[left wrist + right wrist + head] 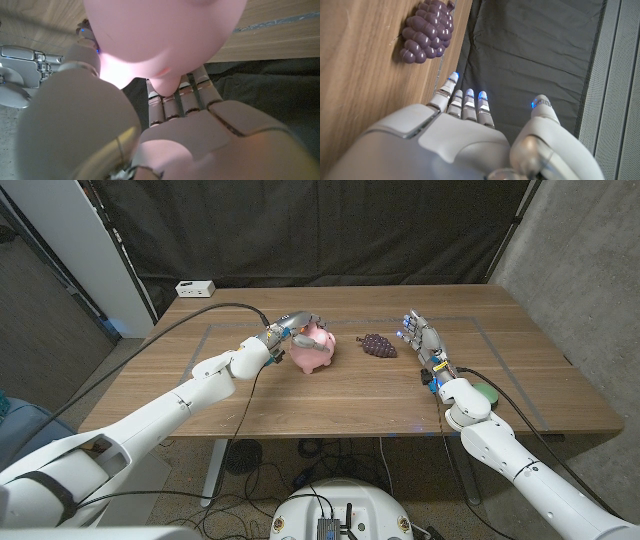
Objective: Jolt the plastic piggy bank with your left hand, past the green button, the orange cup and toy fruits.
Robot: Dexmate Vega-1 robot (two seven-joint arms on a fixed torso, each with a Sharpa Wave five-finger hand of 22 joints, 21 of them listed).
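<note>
The pink plastic piggy bank [313, 351] stands on the wooden table [250, 395], left of the middle. My left hand [287, 330] is against its left upper side, with the fingers reaching over its back. In the left wrist view the piggy bank [165, 40] sits tight against that hand [170, 135], the thumb on one side and the fingers [175, 100] on the other. A toy bunch of purple grapes [378, 345] lies just right of the pig. My right hand [421, 338] stands right of the grapes, holding nothing, fingers apart and pointing up. The grapes [427, 30] also appear past my right hand [470, 135].
A green round thing [486, 393] lies at the table's right side, partly hidden by my right forearm. A white box [195, 288] sits at the back left corner. A black cable [215, 308] runs along my left arm. A dark curtain hangs behind the table.
</note>
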